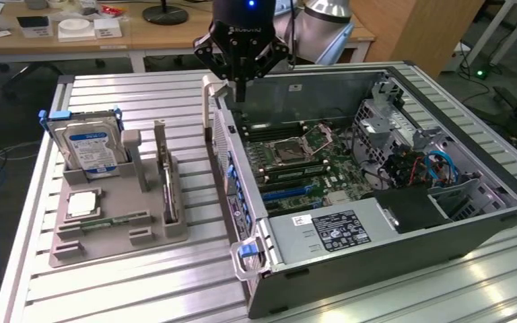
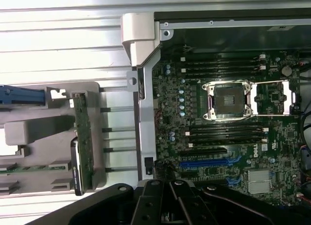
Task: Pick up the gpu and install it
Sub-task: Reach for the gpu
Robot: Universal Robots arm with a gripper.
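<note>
The gpu (image 1: 165, 176) stands on edge in a slot of the grey holder (image 1: 124, 229), a thin dark green card with a silver-grey bracket along one side. In the wrist view the gpu (image 2: 83, 142) shows edge-on beside the case wall. My gripper (image 1: 237, 86) hangs above the rear left wall of the open computer case (image 1: 393, 235), well apart from the card. Its fingers meet at a point with nothing between them. The motherboard (image 2: 228, 137) lies inside, with an open processor socket (image 2: 228, 101) and blue expansion slots (image 2: 209, 163).
On the holder, a hard drive with a blue label (image 1: 88, 145) stands upright, and a processor (image 1: 83, 202) lies flat and a memory stick (image 1: 108, 221) stands on its long edge. A power supply (image 1: 335, 230) and cables (image 1: 438, 168) occupy the case. Desks stand behind the slatted metal table (image 1: 132, 289).
</note>
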